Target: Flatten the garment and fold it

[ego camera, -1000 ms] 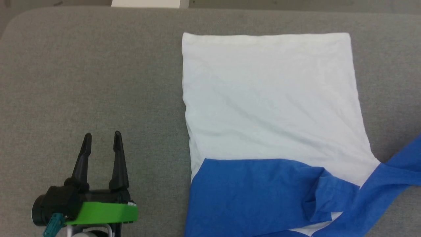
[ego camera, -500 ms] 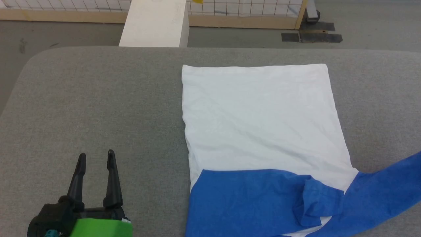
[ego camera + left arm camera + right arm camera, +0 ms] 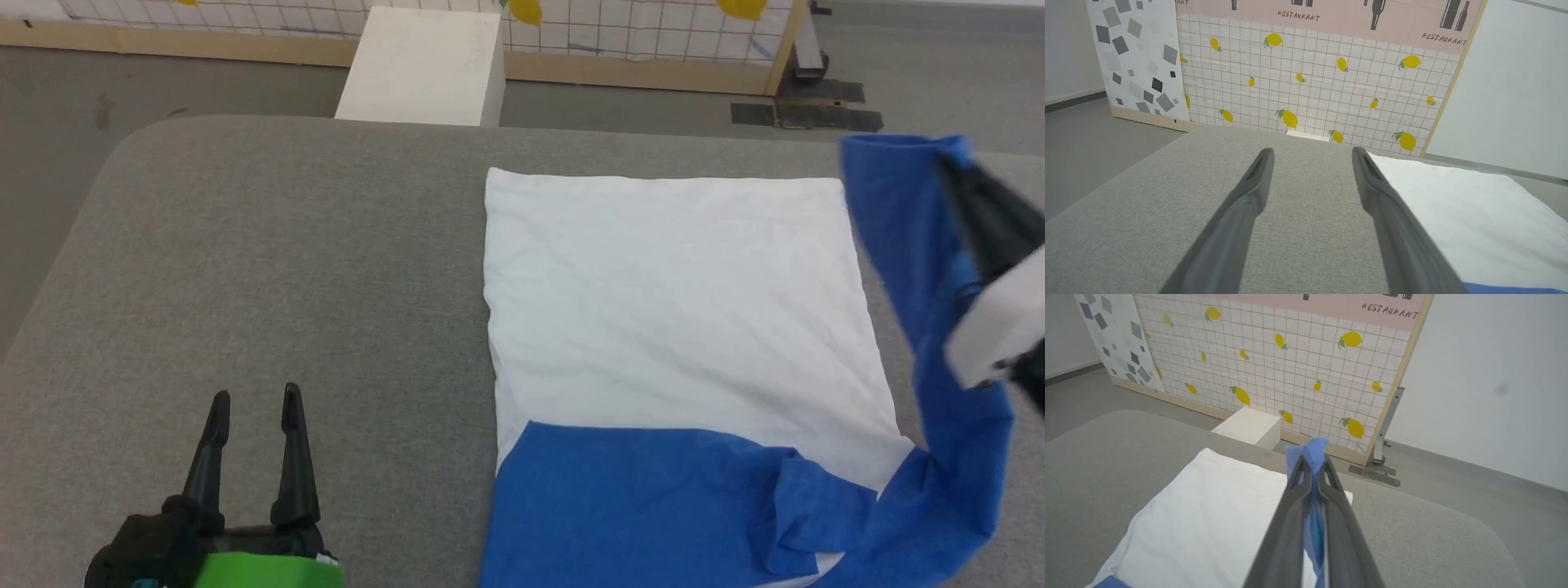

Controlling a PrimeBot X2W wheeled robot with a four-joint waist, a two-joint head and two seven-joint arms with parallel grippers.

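The garment [image 3: 678, 318] lies on the grey padded table [image 3: 286, 269], white body spread flat toward the far edge and blue shoulders at the near edge. One blue sleeve [image 3: 914, 245] is lifted up and away at the right, pinched between the fingers of my right gripper [image 3: 951, 167], which is shut on its end. In the right wrist view the sleeve end [image 3: 1312, 451] pokes out beyond my shut right gripper [image 3: 1312, 467], above the white body [image 3: 1208, 514]. My left gripper [image 3: 255, 402] rests open over bare table left of the garment [image 3: 1461, 204], fingers [image 3: 1257, 179] apart and empty.
A white box [image 3: 424, 69] stands on the floor beyond the table's far edge, before a lemon-patterned tiled panel [image 3: 1310, 81] with a wooden frame. Grey floor surrounds the table. Wide bare table surface lies left of the garment.
The head camera has tilted up, showing the floor and box. My right gripper has come into view, carrying the blue sleeve up and toward the far right corner. The left gripper stays open.
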